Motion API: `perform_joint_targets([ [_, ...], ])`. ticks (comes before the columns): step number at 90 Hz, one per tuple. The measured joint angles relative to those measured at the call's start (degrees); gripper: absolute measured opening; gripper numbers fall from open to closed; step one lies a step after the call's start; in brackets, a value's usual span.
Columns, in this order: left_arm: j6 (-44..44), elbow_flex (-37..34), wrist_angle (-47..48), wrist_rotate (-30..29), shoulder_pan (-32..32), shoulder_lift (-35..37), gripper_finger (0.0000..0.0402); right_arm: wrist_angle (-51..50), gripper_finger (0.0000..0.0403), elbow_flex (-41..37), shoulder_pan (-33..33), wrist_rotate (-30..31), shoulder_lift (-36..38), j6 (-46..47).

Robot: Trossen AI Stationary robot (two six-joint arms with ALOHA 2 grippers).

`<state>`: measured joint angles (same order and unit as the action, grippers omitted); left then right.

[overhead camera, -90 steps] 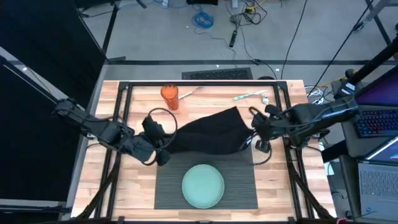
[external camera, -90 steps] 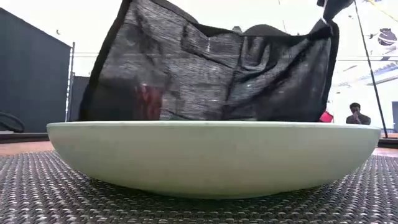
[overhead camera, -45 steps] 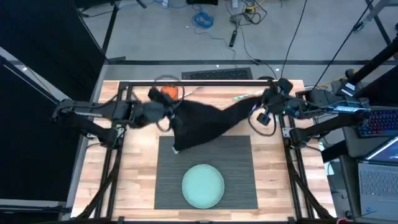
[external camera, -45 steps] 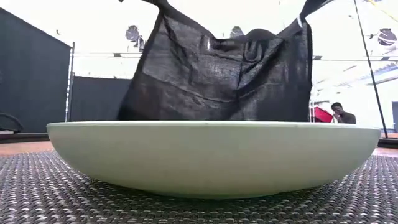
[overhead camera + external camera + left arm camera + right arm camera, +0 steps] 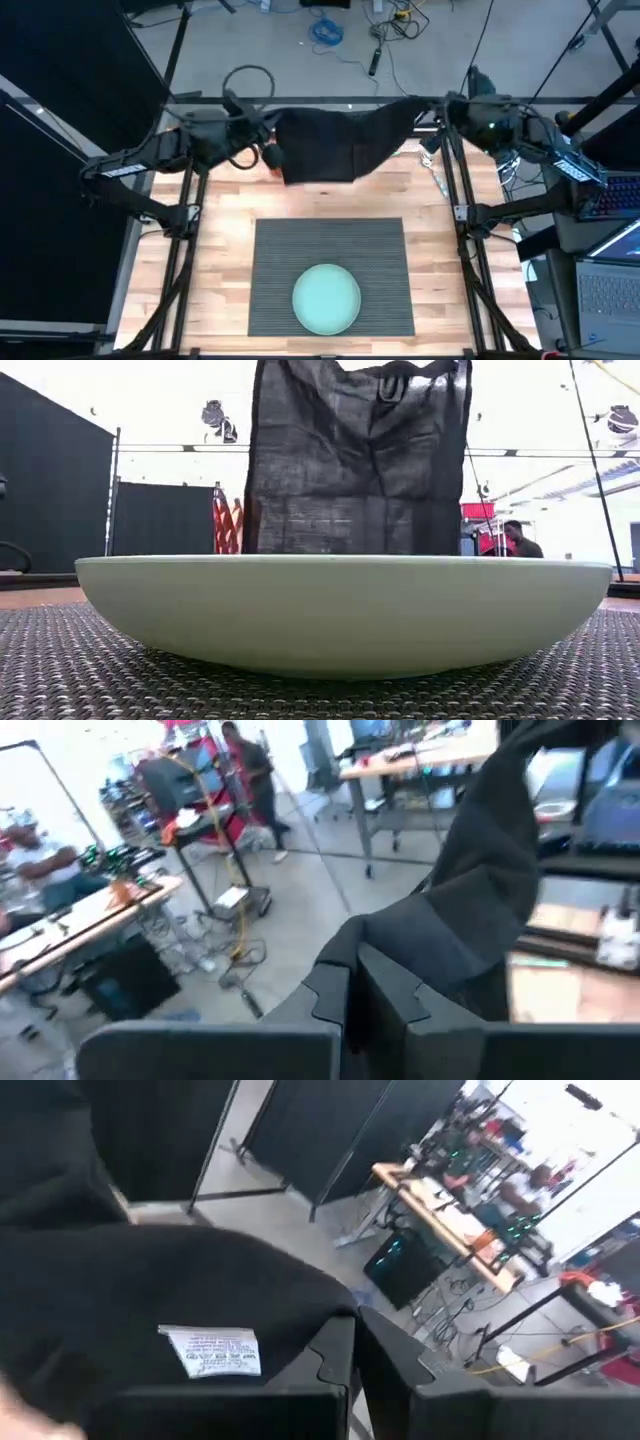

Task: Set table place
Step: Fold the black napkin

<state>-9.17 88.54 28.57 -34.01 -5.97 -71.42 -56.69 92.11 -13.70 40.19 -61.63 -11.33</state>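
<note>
A black cloth napkin (image 5: 335, 142) hangs in the air over the table's far edge, strung between my two grippers. My left gripper (image 5: 262, 130) is shut on its left end and my right gripper (image 5: 432, 115) on its right end. In the low view the napkin (image 5: 360, 460) hangs as a tall sheet behind the pale teal plate (image 5: 340, 610). The plate (image 5: 326, 298) rests on the near half of the dark grey ribbed placemat (image 5: 330, 275), which lies flat on the wooden table (image 5: 220, 270). My left gripper pinches the napkin's upper left end (image 5: 385, 935) between its two shut fingers (image 5: 330, 995). The cloth is lifted clear and hangs away from the fingers in folds; one layer or several, I cannot tell. My right gripper pinches the napkin's upper right end (image 5: 300, 1320) between its shut fingers (image 5: 335, 1360), close to a white care label (image 5: 212, 1350). The cloth is clear of the table and sags between the two grippers.
An orange object (image 5: 270, 160) peeks out under the napkin's left end at the table's far side. A pale utensil (image 5: 438, 182) lies near the far right. The black frame posts (image 5: 455, 200) stand on both sides of the placemat. A person (image 5: 517, 538) is in the room beyond.
Both grippers have risen and gone toward the table's far edge, staying shut on the napkin. The napkin, which hung with its lower part over the placemat's far part, is now lifted clear over the far edge and looks narrower in the low view.
</note>
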Motion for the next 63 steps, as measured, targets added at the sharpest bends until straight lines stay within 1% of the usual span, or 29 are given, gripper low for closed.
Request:
perform_joint_targets([
  [6,2.6,0.3,4.5,0.2,0.7,-0.1,0.0,-4.5,0.0,0.4,0.7,-1.5,-0.3,3.6],
  [14,7.6,-0.6,10.6,2.2,1.8,-0.1,0.0,-10.7,0.0,0.2,2.2,-4.0,-0.7,9.9],
  [22,12.2,-2.8,14.4,3.6,3.9,-0.1,0.0,-15.7,0.0,-1.2,5.4,-4.6,-0.7,16.0],
  [38,19.0,-7.9,14.8,5.1,9.2,-0.3,0.0,-21.4,0.0,-3.9,12.6,-8.1,-0.8,27.8],
  [57,25.5,-10.2,15.4,5.2,15.4,-0.2,0.0,-24.3,0.0,-4.2,20.9,-10.8,-0.8,39.3],
  [63,27.7,-10.6,15.5,5.2,17.3,-0.2,0.0,-25.5,0.0,-4.2,23.0,-12.5,-0.8,42.6],
])
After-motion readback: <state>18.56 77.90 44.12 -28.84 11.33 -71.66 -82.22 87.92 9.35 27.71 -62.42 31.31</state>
